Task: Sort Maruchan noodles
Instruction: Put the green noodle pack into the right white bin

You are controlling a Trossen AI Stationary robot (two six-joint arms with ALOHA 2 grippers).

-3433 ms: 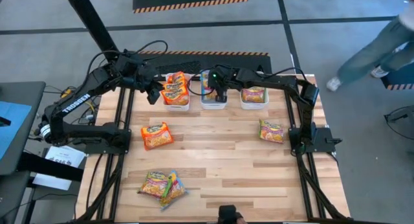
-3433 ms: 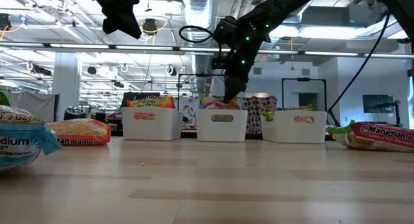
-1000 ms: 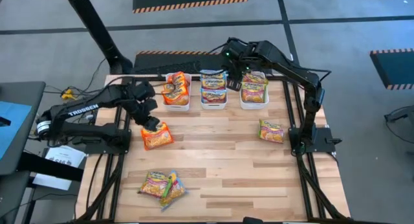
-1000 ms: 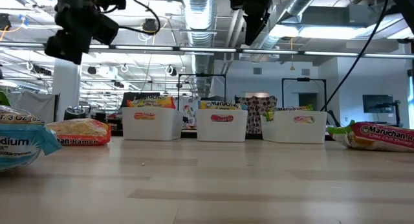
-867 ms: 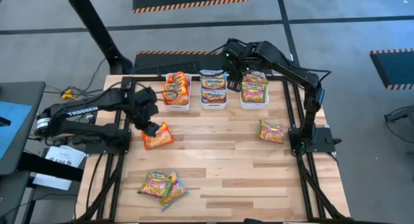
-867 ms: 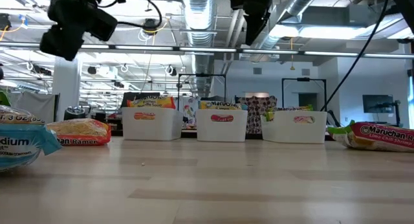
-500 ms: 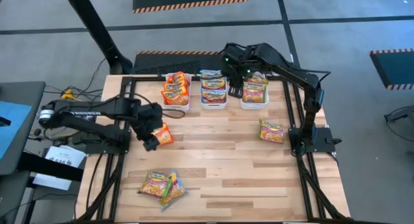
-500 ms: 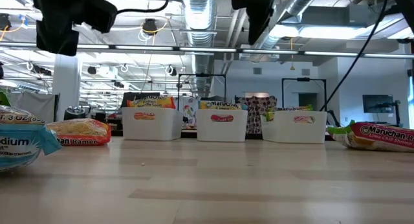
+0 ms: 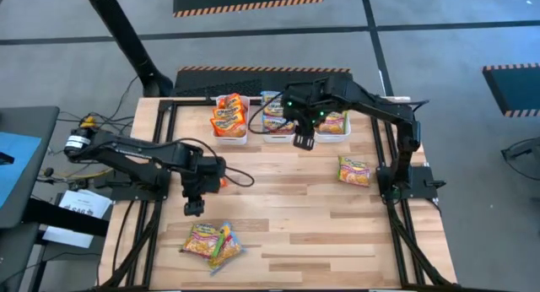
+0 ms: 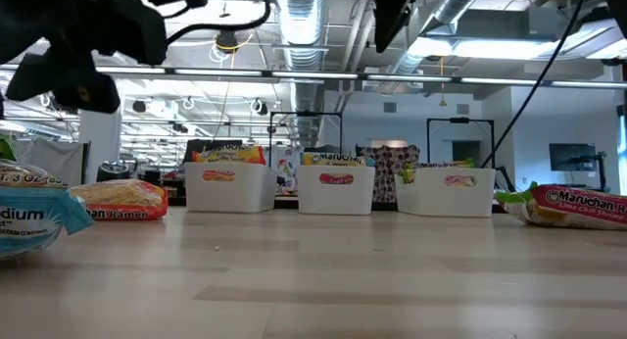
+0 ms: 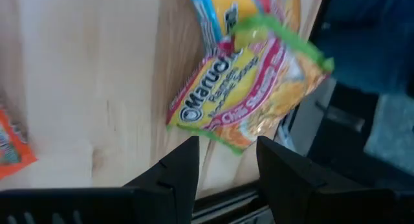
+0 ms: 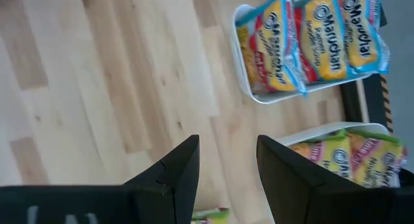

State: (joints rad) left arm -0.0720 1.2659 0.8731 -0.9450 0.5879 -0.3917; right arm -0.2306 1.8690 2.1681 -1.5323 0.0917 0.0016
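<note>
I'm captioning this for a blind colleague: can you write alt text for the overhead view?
Seen from above, a wooden table holds three white bins of noodle packets along its far edge, with loose packets scattered nearer. The left gripper and right gripper hover open and empty.

Three bins stand in a row along the far edge of the tabletop [image 9: 287,216]: the left bin [image 9: 229,133], the middle bin [image 9: 277,133] and the right bin [image 9: 332,133], each with packets in it. One loose packet [image 9: 355,171] lies near the right edge, and two overlapping packets [image 9: 210,242] lie at the near left. The left hand [image 9: 194,209] hangs over the left side, just behind those two. The right hand [image 9: 304,142] hangs just in front of the middle and right bins.
</note>
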